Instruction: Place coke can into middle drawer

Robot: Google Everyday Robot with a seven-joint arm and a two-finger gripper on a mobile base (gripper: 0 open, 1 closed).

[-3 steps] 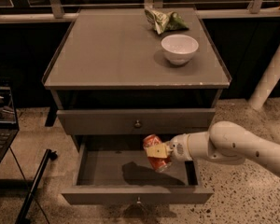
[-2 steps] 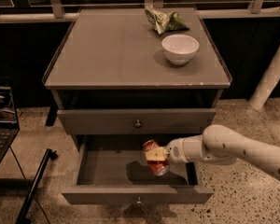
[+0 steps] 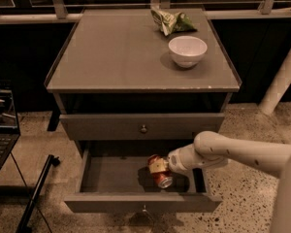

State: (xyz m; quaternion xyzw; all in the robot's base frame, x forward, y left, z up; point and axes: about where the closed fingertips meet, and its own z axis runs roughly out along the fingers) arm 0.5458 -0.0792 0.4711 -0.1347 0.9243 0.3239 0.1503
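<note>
While the middle drawer (image 3: 111, 174) stands pulled open, the gripper (image 3: 158, 166) reaches into it from the right, fingers clamped on the coke can (image 3: 163, 179), which is tilted low inside the drawer, right of centre, its shadow beneath it.

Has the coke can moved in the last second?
Yes. The coke can, in the gripper over the open middle drawer, has moved lower and slightly left, farther below the knob of the shut drawer above.
</note>
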